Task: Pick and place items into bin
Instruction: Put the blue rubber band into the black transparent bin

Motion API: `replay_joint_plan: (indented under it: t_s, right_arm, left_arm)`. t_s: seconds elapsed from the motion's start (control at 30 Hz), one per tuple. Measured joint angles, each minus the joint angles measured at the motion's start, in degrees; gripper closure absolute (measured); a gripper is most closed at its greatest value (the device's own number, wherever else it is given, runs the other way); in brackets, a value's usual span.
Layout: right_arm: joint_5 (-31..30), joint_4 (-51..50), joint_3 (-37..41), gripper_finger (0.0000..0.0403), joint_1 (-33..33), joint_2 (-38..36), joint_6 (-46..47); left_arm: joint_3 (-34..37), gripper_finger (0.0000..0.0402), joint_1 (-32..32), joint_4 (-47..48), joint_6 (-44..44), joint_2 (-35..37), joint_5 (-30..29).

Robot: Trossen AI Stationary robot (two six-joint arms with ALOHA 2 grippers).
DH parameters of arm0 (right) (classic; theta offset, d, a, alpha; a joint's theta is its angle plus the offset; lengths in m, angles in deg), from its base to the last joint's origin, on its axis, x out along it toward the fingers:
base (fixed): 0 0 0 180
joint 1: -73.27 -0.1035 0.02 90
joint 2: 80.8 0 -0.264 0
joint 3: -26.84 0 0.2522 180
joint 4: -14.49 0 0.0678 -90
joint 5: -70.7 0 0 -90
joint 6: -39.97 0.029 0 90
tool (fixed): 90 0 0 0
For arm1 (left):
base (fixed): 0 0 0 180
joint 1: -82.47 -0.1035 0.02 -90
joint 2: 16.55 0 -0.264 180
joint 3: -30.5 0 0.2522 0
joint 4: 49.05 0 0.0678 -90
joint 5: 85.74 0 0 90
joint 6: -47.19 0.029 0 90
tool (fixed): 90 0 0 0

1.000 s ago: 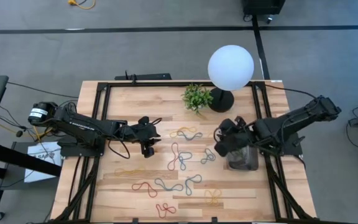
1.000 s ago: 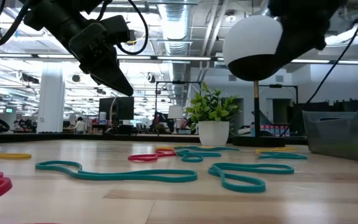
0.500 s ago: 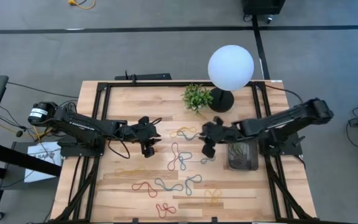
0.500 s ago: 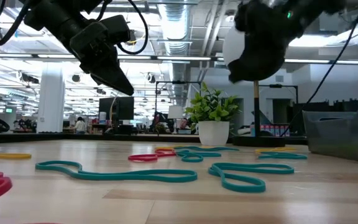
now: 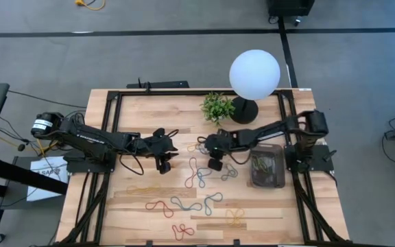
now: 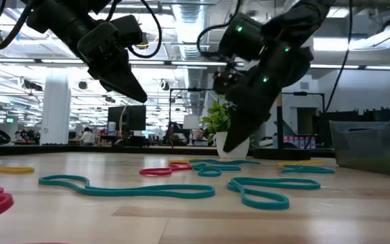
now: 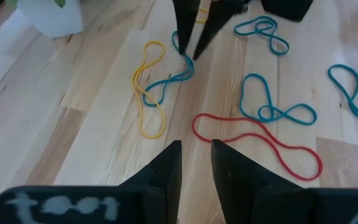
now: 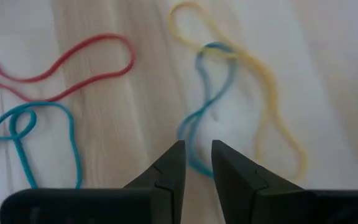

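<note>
Your right gripper hangs over a blue band crossed with a yellow band mid-surface, jaws slightly parted, empty. Left gripper waits left of centre, jaws narrowly apart, empty. Bin sits at the right; bands lie scattered on the surface.

Two dark jointed arms, black cables looping off them; green lights glow on the right arm's wrist; tapered black fingers.
</note>
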Motion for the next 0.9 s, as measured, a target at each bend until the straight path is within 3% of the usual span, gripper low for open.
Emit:
replay_joint_plan:
  t_s: [0.47,0.67,0.73,0.9]
  right_arm:
    - [2.28,-1.23,-4.30,0.0335,0.97,6.35,-2.95]
    - [0.04,-1.58,-4.13,0.0394,0.89,5.60,0.06]
    - [-0.58,-1.91,-4.26,0.0394,0.38,5.23,0.42]
    - [-4.54,-13.42,-9.95,0.0400,-1.52,2.57,2.56]
  left_arm:
    - [0.00,0.0326,0.00,0.50,0.26,-0.01,0.01]
    - [0.00,0.0326,0.00,0.54,0.37,0.00,-0.01]
    - [0.00,0.0326,0.00,0.55,0.37,-0.01,-0.01]
    - [0.00,0.0326,0.00,0.59,0.39,0.01,-0.01]
